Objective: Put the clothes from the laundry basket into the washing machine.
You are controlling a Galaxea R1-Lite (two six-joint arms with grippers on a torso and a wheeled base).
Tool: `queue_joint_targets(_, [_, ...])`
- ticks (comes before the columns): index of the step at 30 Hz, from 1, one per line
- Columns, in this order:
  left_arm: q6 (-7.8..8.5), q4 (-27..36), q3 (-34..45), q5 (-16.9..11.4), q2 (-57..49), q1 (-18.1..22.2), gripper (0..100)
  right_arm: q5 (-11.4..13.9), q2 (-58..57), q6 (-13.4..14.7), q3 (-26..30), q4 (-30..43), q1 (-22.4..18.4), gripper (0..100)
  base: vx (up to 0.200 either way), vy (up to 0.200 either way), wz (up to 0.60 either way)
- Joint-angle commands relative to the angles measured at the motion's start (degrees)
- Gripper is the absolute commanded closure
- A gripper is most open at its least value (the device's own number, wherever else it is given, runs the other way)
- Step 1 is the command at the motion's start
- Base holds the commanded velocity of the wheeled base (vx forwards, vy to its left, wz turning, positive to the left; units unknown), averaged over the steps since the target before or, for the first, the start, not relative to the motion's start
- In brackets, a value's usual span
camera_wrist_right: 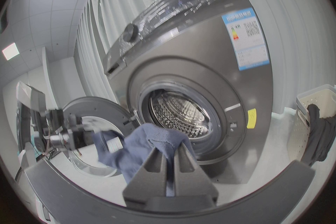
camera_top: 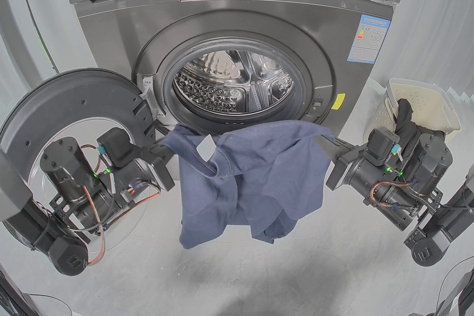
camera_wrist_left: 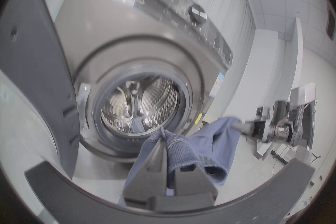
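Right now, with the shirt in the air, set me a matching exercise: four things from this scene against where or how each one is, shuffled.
Things:
1 blue shirt
2 washer door
3 black garment
4 drum

States:
A swung open on the robot's left
B bare metal, no clothes inside
C stretched between left gripper and right gripper
D draped over the laundry basket rim

Pairs: 1-C, 2-A, 3-D, 4-B
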Motion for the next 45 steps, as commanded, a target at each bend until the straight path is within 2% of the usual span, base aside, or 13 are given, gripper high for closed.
queue_joint_targets(1, [-0.08,0.2,-1.4,-0.1,-6.9,0.7,100,-0.1,3.6,0.0,1.3,-0.1,-0.3,100,0.0,0.0,0.0])
queue_joint_targets(7, [-0.08,0.3,-1.4,-0.3,-8.2,0.1,100,-0.1,3.9,0.9,1.7,-0.2,1.8,100,0.0,0.0,0.0])
queue_joint_targets(8, [-0.08,0.3,-1.4,-0.3,-8.2,0.1,100,-0.2,3.9,1.0,1.9,-0.2,2.1,0,0.0,0.0,0.0])
queue_joint_targets(13, [-0.08,0.1,-1.5,-0.4,-8.2,0.2,100,-0.5,3.9,1.2,3.3,-0.1,3.2,0,0.0,0.0,0.0])
queue_joint_targets(14, [-0.08,0.2,-1.9,-0.5,-8.2,0.1,100,-0.7,3.9,1.6,8.8,0.1,4.4,0,0.0,0.0,0.0])
queue_joint_targets(15, [-0.08,0.2,-2.1,-0.5,-8.2,0.1,100,-0.7,4.0,1.4,10.8,0.2,4.5,0,0.0,0.0,0.0])
queue_joint_targets(20, [-0.17,0.2,-2.2,-0.4,-8.2,-0.6,100,-0.4,5.6,1.2,14.5,0.0,4.7,0,0.0,0.0,0.0])
queue_joint_targets(29, [-0.08,0.3,-2.2,-0.3,-8.2,-1.0,100,-0.1,9.9,1.3,10.3,-0.2,7.0,0,0.0,0.0,0.0])
queue_joint_targets(39, [-0.08,0.6,-4.0,0.8,-6.2,-2.0,100,-0.1,13.6,1.0,2.2,-0.3,13.7,0,0.0,0.0,0.0])
queue_joint_targets(42, [0.18,0.4,-5.9,3.7,-3.7,-2.9,100,-0.1,15.1,0.9,0.0,-0.8,17.4,0,0.0,0.0,0.0])
queue_joint_targets(45, [0.18,0.3,-7.6,5.3,-1.4,-2.9,100,-0.2,16.7,0.9,-0.8,-1.9,19.5,0,0.0,0.0,0.0])
